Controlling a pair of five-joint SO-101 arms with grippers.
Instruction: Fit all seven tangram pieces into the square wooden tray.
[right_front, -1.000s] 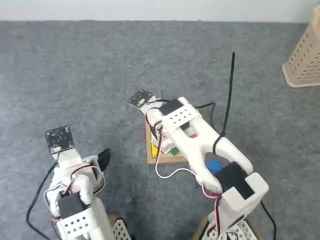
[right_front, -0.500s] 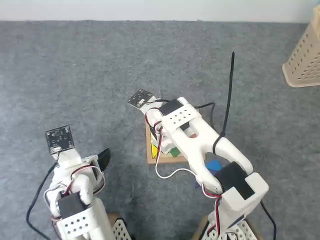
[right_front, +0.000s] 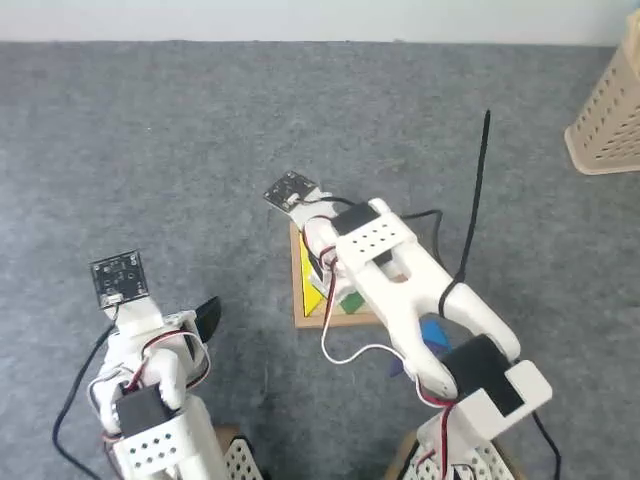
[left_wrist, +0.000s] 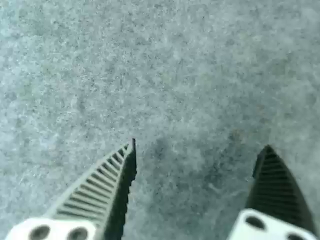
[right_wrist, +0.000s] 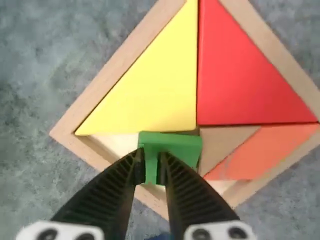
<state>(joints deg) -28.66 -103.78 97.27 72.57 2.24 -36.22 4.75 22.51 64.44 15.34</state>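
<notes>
Grey carpet (right_front: 150, 150); green piece (right_wrist: 182, 147) under right jaws, in tray (right_wrist: 112, 75).

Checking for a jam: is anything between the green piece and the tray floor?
Nothing visible does: the tray shows bare wood either side of the green piece, beside the yellow triangle and orange piece.

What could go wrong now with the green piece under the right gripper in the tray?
1. The green wooden piece, under the right gripper, may ride up on the edge of the yellow triangle rather than stay flat.
2. Pushing it could shove the square wooden tray across the grey carpet.
</notes>
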